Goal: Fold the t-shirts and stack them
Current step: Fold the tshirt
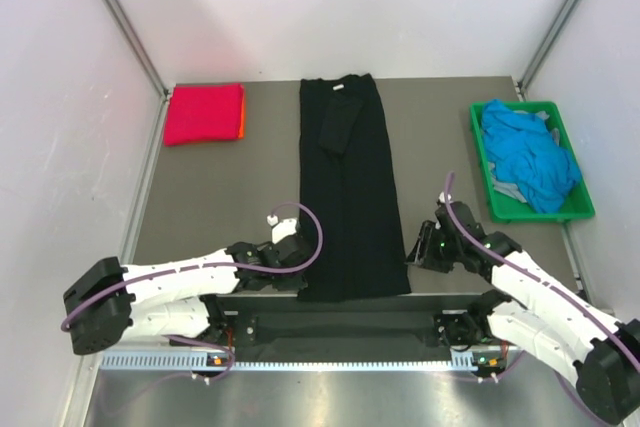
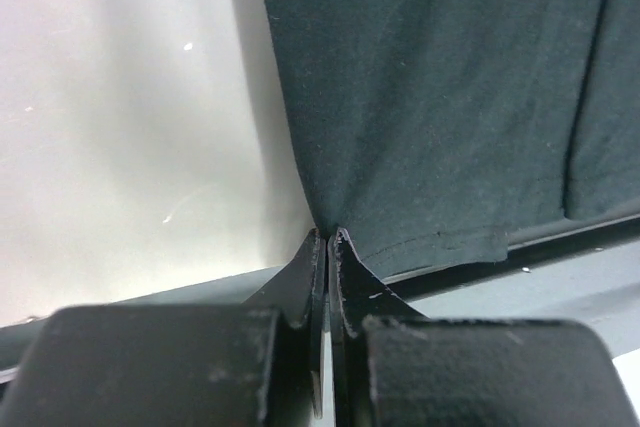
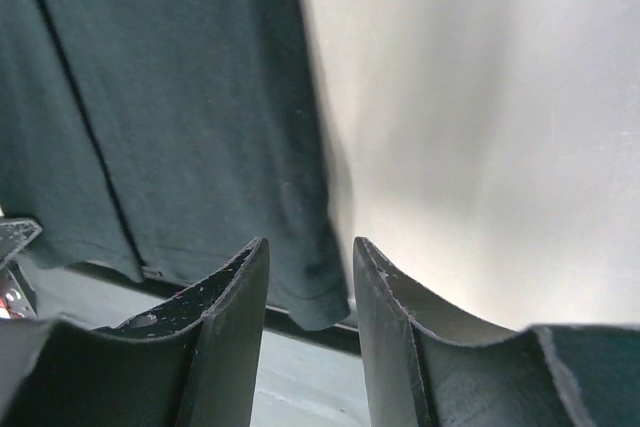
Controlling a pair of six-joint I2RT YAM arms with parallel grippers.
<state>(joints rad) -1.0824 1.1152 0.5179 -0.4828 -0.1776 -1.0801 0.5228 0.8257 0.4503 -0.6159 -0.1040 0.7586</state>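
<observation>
since my left gripper is fully closed on just the tip of the near-left corner of the black t-shirt, the thin bite looks like the main risk: a quick lift could pull the cloth out, and the long lengthwise fold would slump open. my right gripper stands about half open and holds nothing. the near-right hem corner lies in the gap between its two fingers, closer to the outer one, not pinched. if i close too high i get air or only the top layer, and the layers underneath stay on the table. lifting unevenly, one side gripped and one not, would skew the strip and wrinkle it. the shirt lies as a narrow strip down the table's middle, collar at the far end, hem at the near edge between my two wrists. the magenta-red t-shirt sits folded at the far left, well apart. the blue t-shirts are heaped in the green crate at the right.
</observation>
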